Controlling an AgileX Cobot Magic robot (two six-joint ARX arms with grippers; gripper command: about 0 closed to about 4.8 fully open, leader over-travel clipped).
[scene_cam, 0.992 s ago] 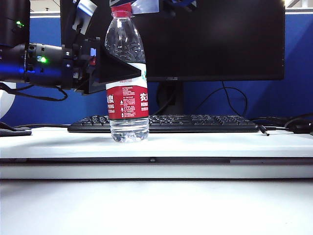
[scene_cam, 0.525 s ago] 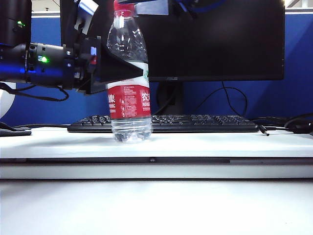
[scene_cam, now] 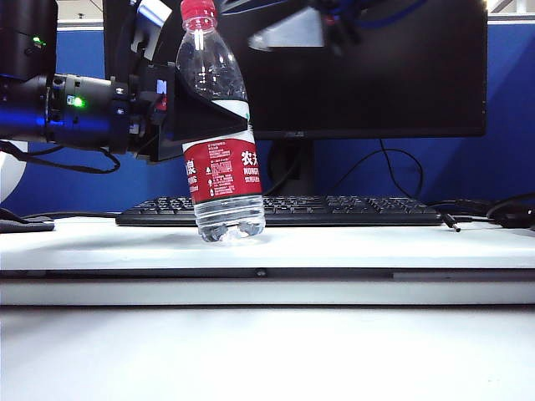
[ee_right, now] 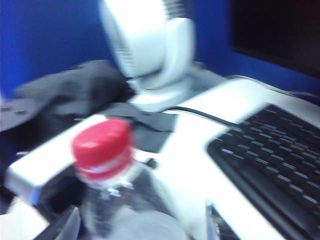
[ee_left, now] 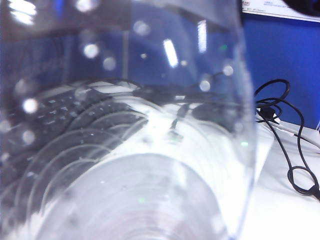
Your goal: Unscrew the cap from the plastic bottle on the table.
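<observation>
The clear plastic bottle (scene_cam: 219,167) with its red and white label stands tilted on the table (scene_cam: 376,246), its top leaning left. The red cap (scene_cam: 198,9) sits on the neck. My left gripper (scene_cam: 199,109) reaches in from the left and is shut on the bottle's body just above the label; in the left wrist view the bottle (ee_left: 130,150) fills the frame and hides the fingers. My right gripper (scene_cam: 292,32) hovers blurred to the right of the cap, open and apart from it. In the right wrist view the cap (ee_right: 102,145) stands beyond the wide-spread right gripper (ee_right: 142,222).
A black keyboard (scene_cam: 334,210) lies behind the bottle, under a dark monitor (scene_cam: 376,75). Black cables (scene_cam: 493,209) trail at the right. A white fan (ee_right: 150,50) and dark cloth (ee_right: 60,95) show in the right wrist view. A raised white ledge (scene_cam: 267,288) runs along the front.
My right gripper has let go of the cap, opened and swung away to the right. The bottle has tipped further, its base shifting slightly right. The left arm has stayed put.
</observation>
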